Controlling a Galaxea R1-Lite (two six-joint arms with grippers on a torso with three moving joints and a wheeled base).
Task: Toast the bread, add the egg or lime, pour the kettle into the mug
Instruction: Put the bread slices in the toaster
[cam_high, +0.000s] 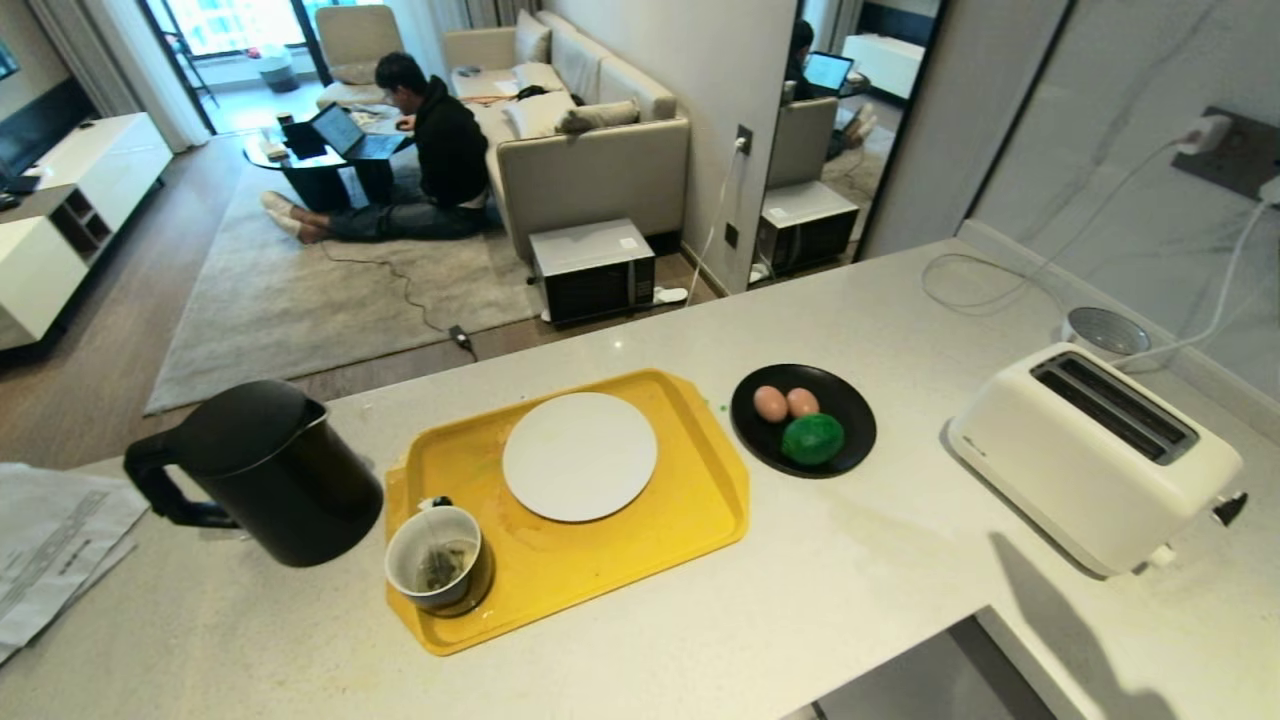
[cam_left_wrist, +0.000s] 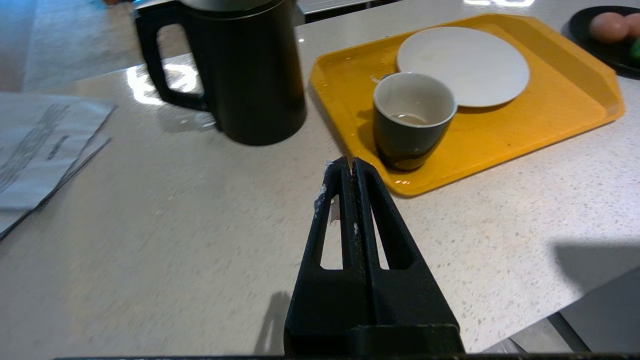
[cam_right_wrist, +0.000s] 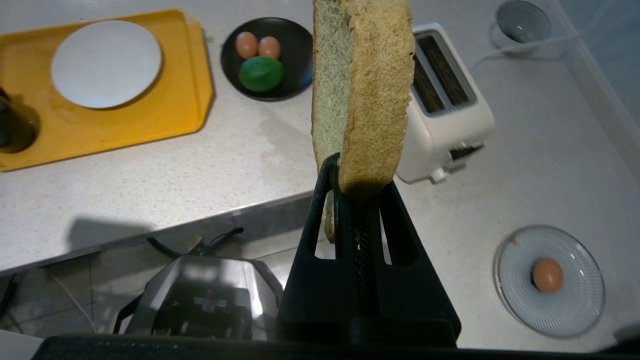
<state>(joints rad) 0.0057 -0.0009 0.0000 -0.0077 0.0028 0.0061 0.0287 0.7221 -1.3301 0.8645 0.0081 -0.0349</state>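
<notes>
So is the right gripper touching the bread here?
Touching: the right wrist view shows the right gripper clamped shut on the bread, slice upright.

We see the bread (cam_right_wrist: 362, 95), a thick pale green slice with brown crust, standing on edge above the counter's front edge, near the toaster (cam_right_wrist: 442, 100). Left of the toaster, the bumpy green lime (cam_high: 811, 438) touches two pinkish-brown eggs (cam_high: 785, 403). Further left, the black-and-white mug (cam_high: 435, 557) stands just beside the upright black kettle (cam_high: 275, 472).

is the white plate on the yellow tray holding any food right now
No, the white plate on the yellow tray is bare; the bread is up in the right gripper.
</notes>
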